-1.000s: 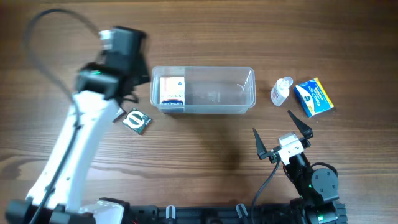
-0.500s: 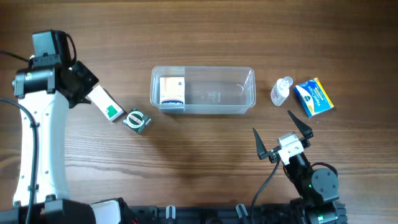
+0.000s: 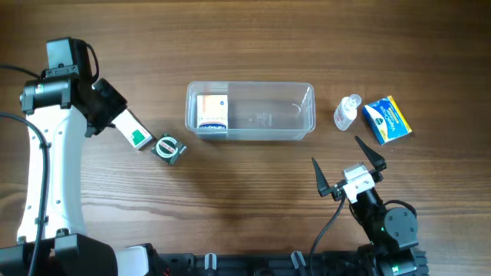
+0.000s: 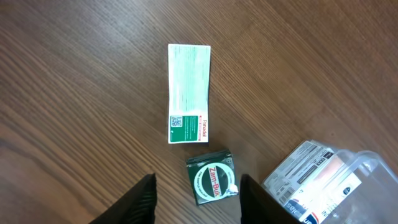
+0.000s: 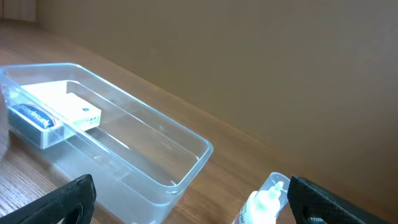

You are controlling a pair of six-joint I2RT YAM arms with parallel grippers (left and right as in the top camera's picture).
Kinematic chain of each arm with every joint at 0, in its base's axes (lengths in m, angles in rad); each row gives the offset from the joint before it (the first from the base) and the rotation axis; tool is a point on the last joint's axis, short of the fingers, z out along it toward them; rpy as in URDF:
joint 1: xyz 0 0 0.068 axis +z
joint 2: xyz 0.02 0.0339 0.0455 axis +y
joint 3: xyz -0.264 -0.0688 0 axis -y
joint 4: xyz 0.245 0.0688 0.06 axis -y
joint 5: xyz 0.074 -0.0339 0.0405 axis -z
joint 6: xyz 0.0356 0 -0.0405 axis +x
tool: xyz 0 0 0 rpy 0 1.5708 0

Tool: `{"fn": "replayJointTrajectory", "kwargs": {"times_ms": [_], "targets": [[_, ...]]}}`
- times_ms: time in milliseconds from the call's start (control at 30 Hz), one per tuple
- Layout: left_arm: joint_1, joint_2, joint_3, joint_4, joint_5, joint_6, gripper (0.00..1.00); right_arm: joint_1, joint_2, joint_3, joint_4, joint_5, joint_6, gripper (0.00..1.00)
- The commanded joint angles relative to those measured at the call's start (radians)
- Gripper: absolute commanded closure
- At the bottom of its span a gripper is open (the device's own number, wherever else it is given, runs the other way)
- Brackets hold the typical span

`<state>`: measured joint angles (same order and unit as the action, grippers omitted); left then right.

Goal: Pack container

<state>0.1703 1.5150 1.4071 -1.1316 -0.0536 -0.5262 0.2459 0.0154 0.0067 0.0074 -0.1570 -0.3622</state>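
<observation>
The clear container [image 3: 307, 115] stands at the table's middle with a blue-and-white box [image 3: 212, 113] in its left end. A white-and-green box [image 3: 132, 130] and a green Zam-Buk tin [image 3: 169, 148] lie to its left. My left gripper [image 3: 110, 113] hovers open and empty by the white-and-green box. In the left wrist view my gripper [image 4: 196, 208] frames the tin [image 4: 211, 177], with the box [image 4: 188, 93] beyond and the container's corner [image 4: 367, 165] at right. My right gripper [image 3: 335, 149] is open and empty in front of the container's right end [image 5: 186, 134].
A small clear bottle [image 3: 347, 112] and a blue-and-yellow box [image 3: 387, 119] lie right of the container. The bottle [image 5: 264, 202] shows just inside my right finger [image 5: 336, 199] in the right wrist view. The left arm [image 3: 46, 176] spans the table's left side.
My left arm has swung left, away from the container's left end, uncovering the white-and-green box on the table. The right arm has not moved.
</observation>
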Motion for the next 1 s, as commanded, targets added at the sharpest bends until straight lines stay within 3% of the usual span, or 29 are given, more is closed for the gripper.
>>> {"fn": "replayJointTrajectory", "kwargs": {"times_ms": [0, 67, 167, 233, 467, 633, 967], "targets": [[0.004, 0.007, -0.001, -0.011, 0.010, -0.006, 0.61, -0.005, -0.008, -0.002, 0.006, -0.019, -0.005, 0.00], [0.004, 0.007, -0.001, -0.013, 0.009, -0.006, 0.69, -0.005, -0.008, -0.002, 0.006, -0.019, -0.005, 0.00], [0.004, 0.007, -0.001, -0.014, 0.014, -0.006, 0.68, -0.005, -0.008, -0.002, 0.006, -0.017, -0.015, 0.00], [0.004, 0.007, -0.001, -0.014, 0.036, -0.006, 0.65, -0.005, -0.008, -0.002, 0.007, -0.003, -0.183, 0.00], [0.004, 0.007, -0.002, -0.035, 0.090, -0.006, 0.63, -0.005, -0.008, -0.002, 0.006, -0.008, -1.001, 0.00], [0.004, 0.007, -0.003, -0.037, 0.091, -0.006, 0.62, -0.005, -0.008, -0.002, 0.006, -0.007, -1.723, 0.00], [0.004, 0.007, -0.003, -0.044, 0.091, -0.006, 0.58, -0.005, -0.005, -0.001, 0.006, -0.016, -1.758, 0.00]]}}
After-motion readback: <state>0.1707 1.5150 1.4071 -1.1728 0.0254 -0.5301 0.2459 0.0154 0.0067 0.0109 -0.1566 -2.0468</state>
